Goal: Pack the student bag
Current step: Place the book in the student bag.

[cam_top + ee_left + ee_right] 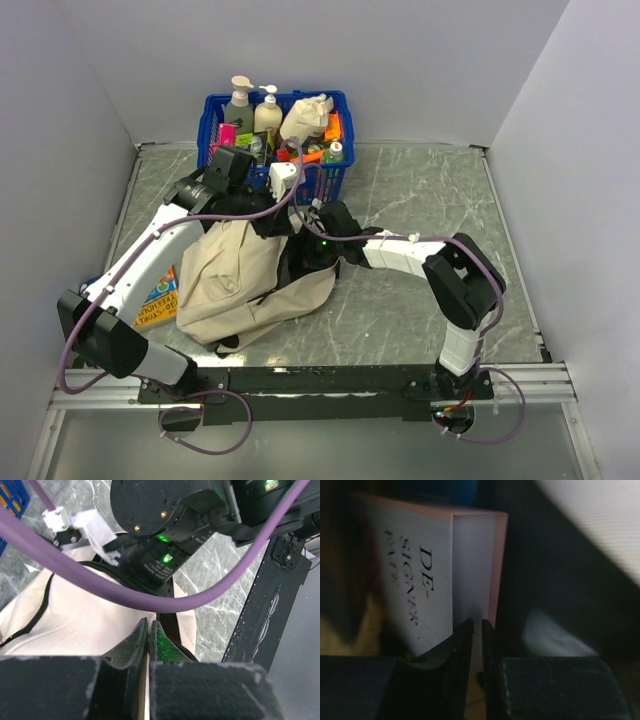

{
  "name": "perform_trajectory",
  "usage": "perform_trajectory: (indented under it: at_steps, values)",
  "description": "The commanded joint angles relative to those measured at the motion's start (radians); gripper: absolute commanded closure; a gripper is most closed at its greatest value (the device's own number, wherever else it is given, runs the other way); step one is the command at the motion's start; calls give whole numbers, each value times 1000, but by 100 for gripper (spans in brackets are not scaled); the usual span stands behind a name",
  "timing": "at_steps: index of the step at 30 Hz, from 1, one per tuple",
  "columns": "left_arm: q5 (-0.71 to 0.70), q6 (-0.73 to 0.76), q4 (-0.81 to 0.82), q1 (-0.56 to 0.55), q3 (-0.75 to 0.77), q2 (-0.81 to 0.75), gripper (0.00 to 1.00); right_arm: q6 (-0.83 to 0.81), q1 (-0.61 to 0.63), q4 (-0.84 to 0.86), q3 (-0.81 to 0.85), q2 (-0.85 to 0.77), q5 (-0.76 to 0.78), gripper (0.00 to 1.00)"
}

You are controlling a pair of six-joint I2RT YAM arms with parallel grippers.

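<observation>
Then | step: book went into bag | left pincer clamped bag rim | right pincer nearly closed at book, hold unclear | next needed clean release.

One student bag, one blue basket, two pump bottles, one colourful book, one white book.

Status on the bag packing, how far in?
Done: student bag lies open, a pink-edged book already inside. In hand: left gripper pinches the bag's rim; right gripper is inside at that book, grip unclear. Left: blue basket looks full, and a colourful book lies beside the bag.
</observation>
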Motion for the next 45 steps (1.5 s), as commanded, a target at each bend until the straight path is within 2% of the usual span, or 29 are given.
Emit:
perform_trajectory:
  at_steps: [1, 5, 7, 9, 10, 11, 18, 23, 26, 28, 29, 31, 32, 34, 36, 40, 41, 42, 45]
  values:
    - [51, -25, 83, -6, 54, -35, 99, 123, -5, 268, 9, 31, -178, 78]
    - [53, -20, 71, -6, 77, -21, 99, 150, -27, 291, 3, 58, -239, 77]
    - [67, -22, 74, -6, 84, -15, 99, 157, -57, 296, -23, 52, -223, 77]
    - [91, -28, 77, -8, 98, -8, 99, 131, -89, 215, -52, 27, -101, 78]
    - [99, -28, 66, -11, 106, 5, 99, 89, -126, 93, -57, -9, -41, 78]
    - [102, -28, 60, -14, 115, 12, 99, 75, -151, 45, -63, -30, 13, 78]
    - [116, -11, 38, -86, 185, 61, 98, -57, -306, -167, -97, -238, 364, 77]
    - [128, -17, 40, -121, 254, 112, 98, -111, -404, -201, -181, -370, 397, 77]
    - [128, -22, 54, -127, 249, 141, 97, -131, -409, -212, -224, -427, 371, 76]
    - [122, -28, 64, -127, 233, 150, 92, -125, -407, -206, -262, -464, 321, 75]
    - [117, -31, 66, -126, 218, 153, 90, -123, -410, -192, -278, -481, 298, 71]
    - [107, -33, 52, -126, 212, 158, 79, -114, -409, -140, -305, -534, 230, 64]
    - [108, -30, 48, -121, 212, 161, 73, -117, -409, -117, -312, -553, 168, 55]
    - [114, -42, 37, -109, 213, 154, 65, -119, -407, -86, -298, -606, 123, 43]
    - [137, -63, 35, -63, 227, 135, 56, -131, -407, -113, -263, -649, 122, 0]
    - [197, -92, 15, 93, 278, 111, 49, -180, -395, -249, -146, -712, 185, 0]
    - [203, -100, 6, 171, 282, 103, 47, -188, -392, -285, -126, -718, 202, 0]
    - [179, -94, -6, 207, 285, 89, 43, -205, -384, -313, -91, -731, 258, 0]
    - [69, -65, -47, 331, 246, 39, 39, -241, -332, -388, -54, -770, 381, 0]
